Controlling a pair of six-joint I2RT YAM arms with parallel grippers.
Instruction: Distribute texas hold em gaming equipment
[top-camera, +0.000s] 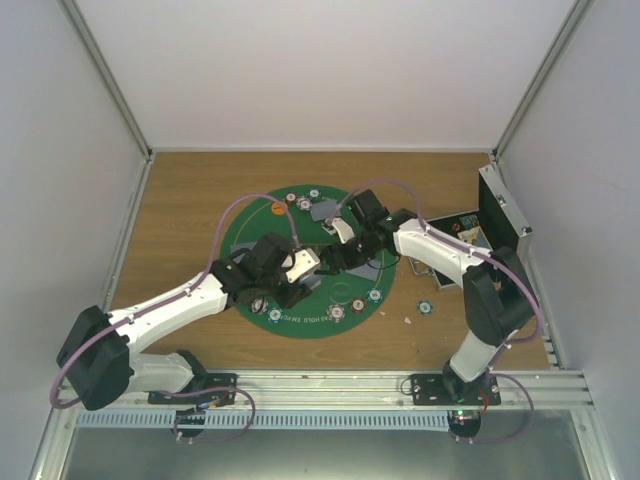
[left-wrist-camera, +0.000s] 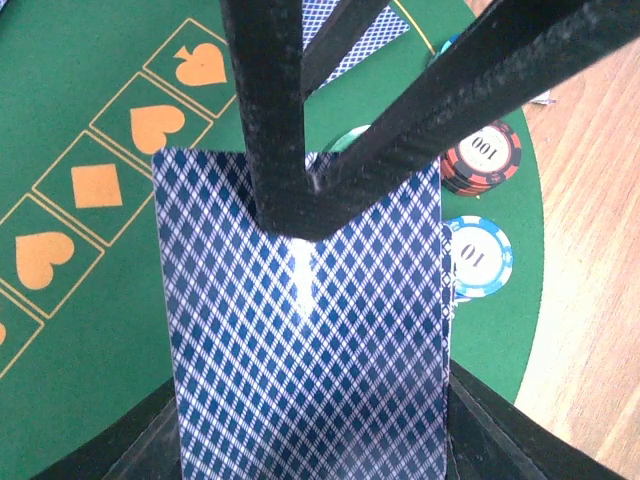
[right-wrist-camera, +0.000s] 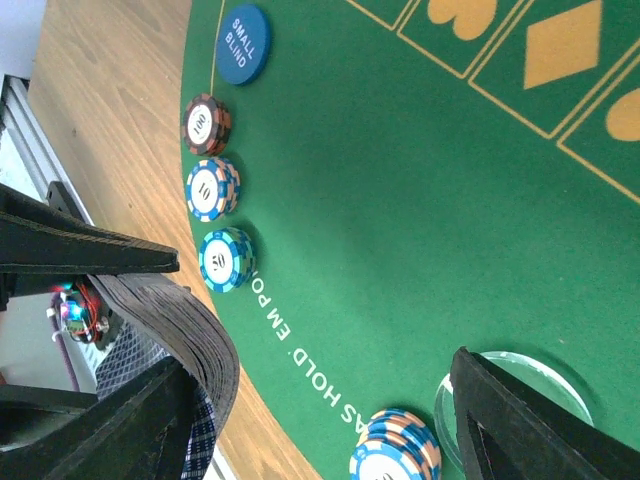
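Observation:
My left gripper is shut on a deck of blue-diamond-backed playing cards, held upright over the green felt mat. A black finger of my right gripper rests against the top card's back near its upper edge. In the right wrist view that gripper is open, with the deck's dark edge beside its left finger and nothing between the jaws. Chip stacks marked 100, 10 and 50 line the mat's rim, next to a blue small-blind disc.
A clear disc and another chip stack lie by my right finger. An orange disc and loose cards are on the far side of the mat. One chip lies on the wood. The open metal case stands at right.

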